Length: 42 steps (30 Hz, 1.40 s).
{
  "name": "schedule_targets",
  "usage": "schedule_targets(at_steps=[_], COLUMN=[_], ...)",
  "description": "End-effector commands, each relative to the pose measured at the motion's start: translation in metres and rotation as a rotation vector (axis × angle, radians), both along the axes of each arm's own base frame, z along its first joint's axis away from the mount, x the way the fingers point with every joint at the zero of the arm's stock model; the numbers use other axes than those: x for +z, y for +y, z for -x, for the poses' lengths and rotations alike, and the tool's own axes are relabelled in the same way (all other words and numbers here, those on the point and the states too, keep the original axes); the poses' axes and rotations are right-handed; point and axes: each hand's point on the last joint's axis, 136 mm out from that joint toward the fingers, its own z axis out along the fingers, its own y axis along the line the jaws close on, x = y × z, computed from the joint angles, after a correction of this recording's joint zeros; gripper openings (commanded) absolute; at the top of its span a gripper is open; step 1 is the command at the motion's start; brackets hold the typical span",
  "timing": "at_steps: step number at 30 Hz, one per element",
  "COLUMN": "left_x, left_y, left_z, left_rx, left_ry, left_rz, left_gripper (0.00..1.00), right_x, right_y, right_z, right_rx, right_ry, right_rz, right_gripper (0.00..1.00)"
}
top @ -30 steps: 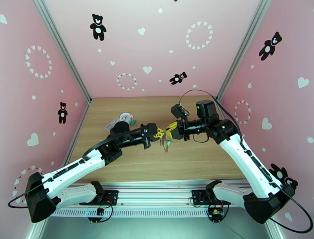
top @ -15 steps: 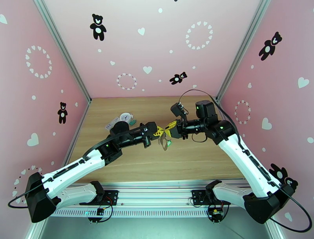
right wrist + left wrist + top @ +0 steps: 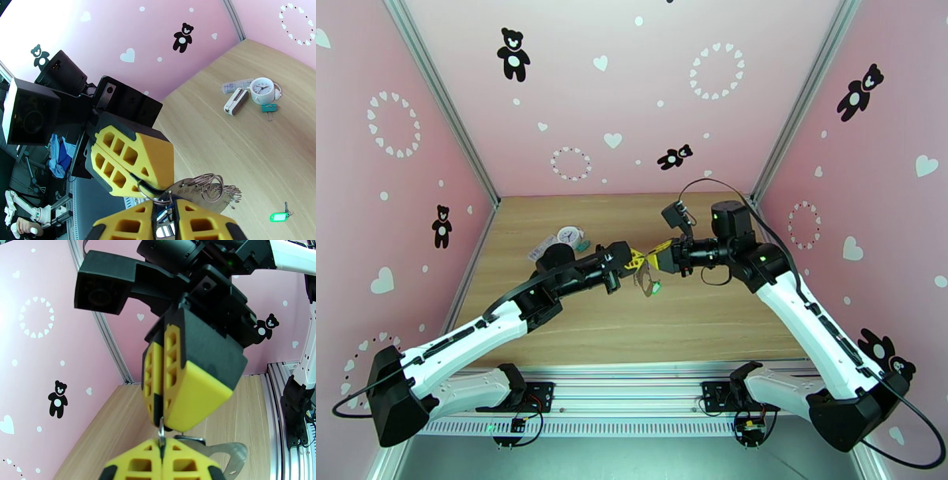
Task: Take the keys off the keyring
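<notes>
The two grippers meet tip to tip above the middle of the table. The flat keyring (image 3: 645,280) hangs between them, its plate and metal rings (image 3: 197,193) close under the fingers. My left gripper (image 3: 636,259) is shut on the keyring's ringed edge (image 3: 233,451). My right gripper (image 3: 166,209) is shut, with a shiny metal key (image 3: 162,215) showing between its yellow fingers. The green-tagged key (image 3: 279,216) lies loose on the wood below, apart from both grippers.
At the back left of the table (image 3: 695,316) lie a white clock-face charm (image 3: 262,90), a teal clip (image 3: 268,107), a small white case (image 3: 236,102) and a clear strip (image 3: 237,85). Pink walls close in three sides.
My right wrist has turned a little and its fingers have drawn closer together. Both grippers stay tip to tip, shifted slightly toward the back; the green key has not moved.
</notes>
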Motion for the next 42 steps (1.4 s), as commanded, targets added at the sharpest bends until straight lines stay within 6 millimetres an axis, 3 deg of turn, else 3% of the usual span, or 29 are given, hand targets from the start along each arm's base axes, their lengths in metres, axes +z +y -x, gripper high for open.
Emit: schedule_targets(at_steps=[1,8,20,24,31,42], left_x=[0.017,0.019,0.022,0.020,0.008,0.003], left_y=[0.001,0.002,-0.003,-0.002,0.001,0.004], left_z=[0.000,0.000,0.005,0.001,-0.011,-0.031], left_rx=[0.002,0.003,-0.028,-0.003,0.081,0.254], left_ry=[-0.058,-0.048,-0.047,-0.039,0.008,0.154], left_rz=[0.042,0.052,0.056,0.048,0.011,0.041], left_gripper=[0.00,0.00,0.00,0.00,0.00,0.00], right_x=[-0.004,-0.001,0.002,-0.001,0.005,-0.010], right_y=[-0.007,-0.007,-0.005,-0.010,-0.017,-0.010], right_z=[-0.011,-0.021,-0.025,-0.026,-0.012,-0.002], right_rx=[-0.088,-0.146,-0.180,-0.203,-0.222,-0.186], right_ry=[0.001,0.005,0.006,-0.016,-0.164,-0.373], right_rz=[0.025,0.010,-0.017,0.020,0.053,0.164], right_gripper=[0.15,0.06,0.06,0.01,0.00,0.00])
